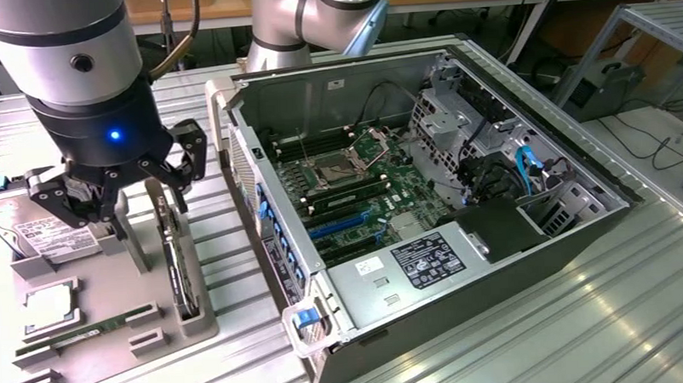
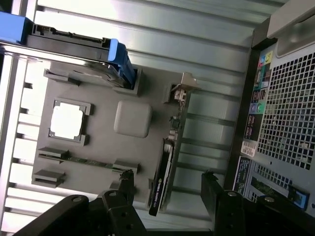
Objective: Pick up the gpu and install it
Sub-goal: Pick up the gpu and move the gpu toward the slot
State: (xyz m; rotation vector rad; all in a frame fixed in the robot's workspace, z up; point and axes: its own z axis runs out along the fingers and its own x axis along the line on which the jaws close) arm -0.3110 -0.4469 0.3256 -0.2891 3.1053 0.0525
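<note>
Exterior view: the gripper (image 1: 126, 199) hangs over the grey tray (image 1: 97, 336) on the table (image 1: 573, 320), jaws spread wide and holding nothing. The gpu (image 1: 183, 274) stands on edge in its tray slot, just below the jaws and untouched. The open computer case (image 1: 433, 197) lies beside the tray, with no card seated in it as far as can be seen.

Wrist view: the gpu (image 2: 167, 157) runs between the two fingertips (image 2: 127, 177), with a gap on either side. I judge the task barely begun: the grasp is not yet made and the installation is all left to do.
</note>
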